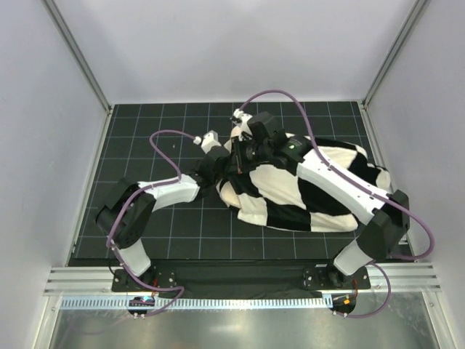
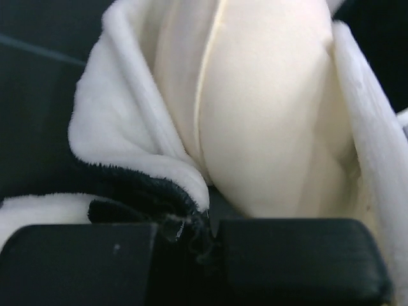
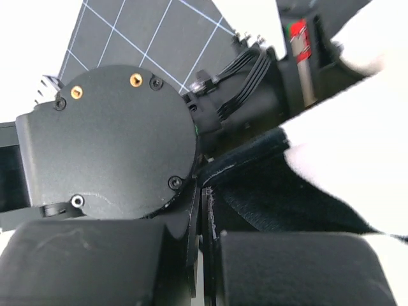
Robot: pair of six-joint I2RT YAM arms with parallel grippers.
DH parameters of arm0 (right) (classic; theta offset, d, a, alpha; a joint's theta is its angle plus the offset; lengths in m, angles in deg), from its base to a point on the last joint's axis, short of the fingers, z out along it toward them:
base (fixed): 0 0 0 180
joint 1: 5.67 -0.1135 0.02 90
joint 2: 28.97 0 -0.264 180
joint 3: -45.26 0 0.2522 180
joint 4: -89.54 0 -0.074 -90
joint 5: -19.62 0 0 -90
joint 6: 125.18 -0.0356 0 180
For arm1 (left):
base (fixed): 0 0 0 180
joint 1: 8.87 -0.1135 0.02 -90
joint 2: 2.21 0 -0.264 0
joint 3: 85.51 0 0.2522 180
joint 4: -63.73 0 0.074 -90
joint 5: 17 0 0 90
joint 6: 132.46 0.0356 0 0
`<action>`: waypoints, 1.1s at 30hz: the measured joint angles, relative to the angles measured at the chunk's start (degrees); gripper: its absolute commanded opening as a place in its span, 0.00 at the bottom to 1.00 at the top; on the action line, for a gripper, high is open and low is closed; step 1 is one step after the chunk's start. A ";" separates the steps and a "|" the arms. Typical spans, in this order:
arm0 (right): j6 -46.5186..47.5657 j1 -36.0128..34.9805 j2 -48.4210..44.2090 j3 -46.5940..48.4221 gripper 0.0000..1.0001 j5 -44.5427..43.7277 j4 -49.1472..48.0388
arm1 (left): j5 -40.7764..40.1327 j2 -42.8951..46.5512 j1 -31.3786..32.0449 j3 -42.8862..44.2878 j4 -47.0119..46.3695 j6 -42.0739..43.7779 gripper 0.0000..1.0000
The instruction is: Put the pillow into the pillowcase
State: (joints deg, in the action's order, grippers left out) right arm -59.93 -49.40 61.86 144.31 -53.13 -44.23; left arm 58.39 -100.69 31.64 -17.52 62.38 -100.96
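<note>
While left hand [image 2: 210, 233] and right hand [image 3: 205, 223] pinch pillowcase [image 1: 276, 196], pillow [image 2: 268, 115] inside

The table [image 1: 145, 138] was covered with a black mat that carried a grid of thin pale lines. The pillowcase [image 1: 290, 207], in big black and white squares, lay directly on it. In the top view it spread from the centre towards 3 and 4 o'clock, puffed and creased. At 6 o'clock a metal rail [image 1: 240, 280] ran along the near edge of the table. The left arm's base [image 1: 142, 278] and the right arm's base [image 1: 340, 279] stood there.
</note>
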 measured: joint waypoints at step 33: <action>-2.56 16.46 -18.47 25.14 0.04 17.11 0.42 | -3.89 7.32 7.87 75.12 52.54 24.02 0.00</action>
State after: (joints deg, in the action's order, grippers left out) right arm -62.49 -32.94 43.39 169.45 -36.01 -43.81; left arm 54.50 -93.37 39.51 57.61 114.92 -76.94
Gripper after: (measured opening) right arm 0.066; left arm 0.044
